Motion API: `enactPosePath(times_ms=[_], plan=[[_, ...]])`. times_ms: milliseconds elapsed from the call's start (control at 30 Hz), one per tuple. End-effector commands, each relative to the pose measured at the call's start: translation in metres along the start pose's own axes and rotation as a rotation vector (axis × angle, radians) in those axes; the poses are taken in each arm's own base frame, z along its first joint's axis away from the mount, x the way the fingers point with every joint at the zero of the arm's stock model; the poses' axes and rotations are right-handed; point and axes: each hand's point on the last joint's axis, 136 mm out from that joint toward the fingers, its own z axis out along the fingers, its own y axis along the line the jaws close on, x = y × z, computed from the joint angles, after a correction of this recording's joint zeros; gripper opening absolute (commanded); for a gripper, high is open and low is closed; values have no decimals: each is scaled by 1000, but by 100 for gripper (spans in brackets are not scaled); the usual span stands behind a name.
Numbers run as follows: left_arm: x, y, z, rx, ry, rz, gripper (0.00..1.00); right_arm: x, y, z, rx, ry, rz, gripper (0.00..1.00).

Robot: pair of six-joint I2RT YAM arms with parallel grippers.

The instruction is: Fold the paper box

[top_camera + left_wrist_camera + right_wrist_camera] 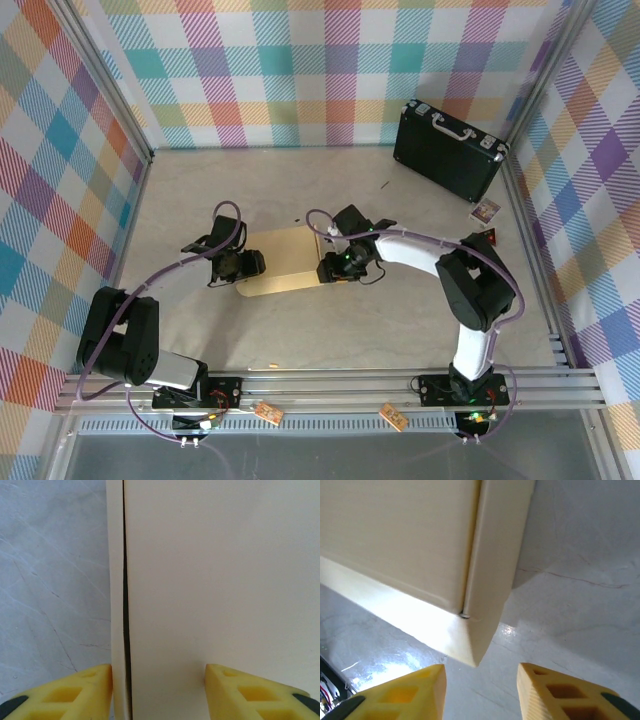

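The paper box (285, 262) lies flat on the table as a tan slab between my two grippers. My left gripper (250, 265) is at its left end. In the left wrist view the yellow fingers (75, 695) stand apart over the pale box panel (215, 580), where a dark slit separates a narrow strip from the wide panel. My left gripper (157, 692) is open. My right gripper (328, 268) is at the box's right end. In the right wrist view the right gripper (480, 690) is open, just short of a folded corner of the box (485, 605), and nothing sits between its fingers.
A black hard briefcase (450, 148) stands at the back right by the checked wall. A small card (485, 211) lies in front of it. Bare grey tabletop (570, 605) surrounds the box. Metal rails (320, 385) run along the near edge.
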Motion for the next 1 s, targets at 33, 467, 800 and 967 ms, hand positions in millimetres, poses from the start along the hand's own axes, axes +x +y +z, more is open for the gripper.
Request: enactPosePath(times_ms=[33, 467, 800, 967], plan=[[-1, -4, -2, 3, 9, 26, 48, -24, 12, -32, 66, -84, -115, 54], [1, -5, -4, 15, 17, 27, 46, -39, 3, 11, 70, 56, 40, 45], [0, -9, -7, 33, 11, 16, 48, -20, -6, 31, 47, 122, 97, 30], [-13, -5, -36, -6, -62, 6, 59, -21, -8, 35, 53, 126, 115, 28]])
